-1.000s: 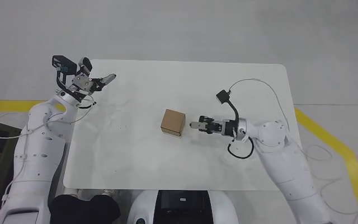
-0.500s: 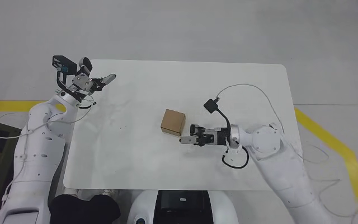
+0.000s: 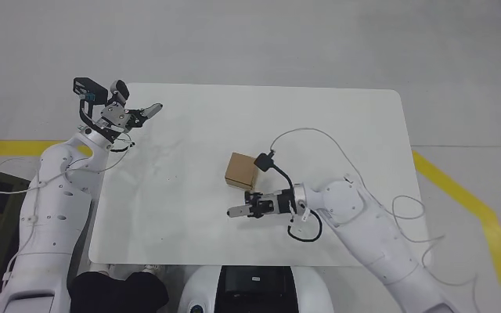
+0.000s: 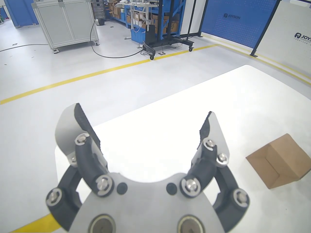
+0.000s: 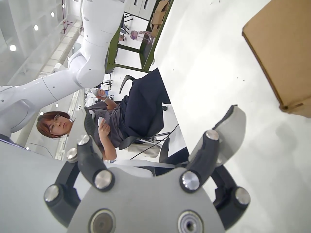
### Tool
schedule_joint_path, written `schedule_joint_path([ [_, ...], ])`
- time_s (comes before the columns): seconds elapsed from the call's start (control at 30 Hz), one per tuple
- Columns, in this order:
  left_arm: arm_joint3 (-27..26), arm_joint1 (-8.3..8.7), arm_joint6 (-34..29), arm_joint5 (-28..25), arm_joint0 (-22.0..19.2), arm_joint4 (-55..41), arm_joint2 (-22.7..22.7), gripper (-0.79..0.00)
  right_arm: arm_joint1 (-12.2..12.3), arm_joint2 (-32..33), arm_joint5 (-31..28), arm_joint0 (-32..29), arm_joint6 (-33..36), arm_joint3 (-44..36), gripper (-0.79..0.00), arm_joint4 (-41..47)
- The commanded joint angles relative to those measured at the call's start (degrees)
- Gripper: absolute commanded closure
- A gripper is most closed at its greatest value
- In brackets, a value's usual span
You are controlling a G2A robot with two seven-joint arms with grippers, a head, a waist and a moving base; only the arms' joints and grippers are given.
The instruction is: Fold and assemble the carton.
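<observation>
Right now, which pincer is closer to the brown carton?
Right. The right pincer is just off the carton's robot-facing side, not touching it; the left pincer is at the table's far corner, well away.

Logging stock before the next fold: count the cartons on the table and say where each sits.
1. The carton lies near the middle of the table. Nothing on the table looks able to hide another.
</observation>
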Motion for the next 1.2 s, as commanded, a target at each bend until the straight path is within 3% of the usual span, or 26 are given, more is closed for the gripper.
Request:
schedule_joint_path([
  [0.0,0.0,0.0,0.0,0.0,0.0,0.0,0.0,-0.785,-0.2,-0.6,0.1,0.4,-0.5,1.0,-0.785,0.0],
  [0.33,0.0,0.0,0.0,0.0,0.0,0.0,0.0,-0.785,-0.6,-0.4,1.5,3.0,-3.5,5.4,-0.785,-1.2],
  [0.77,0.0,0.0,0.0,0.0,0.0,0.0,0.0,-0.785,0.0,3.0,2.0,6.5,-9.4,9.1,-0.785,-10.4],
  [1.0,0.0,0.0,0.0,0.0,0.0,0.0,0.0,-0.785,1.6,6.0,-3.6,4.9,-13.0,4.7,-0.785,-23.1],
  [1.17,0.0,0.0,0.0,0.0,0.0,0.0,0.0,-0.785,2.5,7.8,-7.4,1.5,-19.6,0.8,-0.785,-33.0],
])
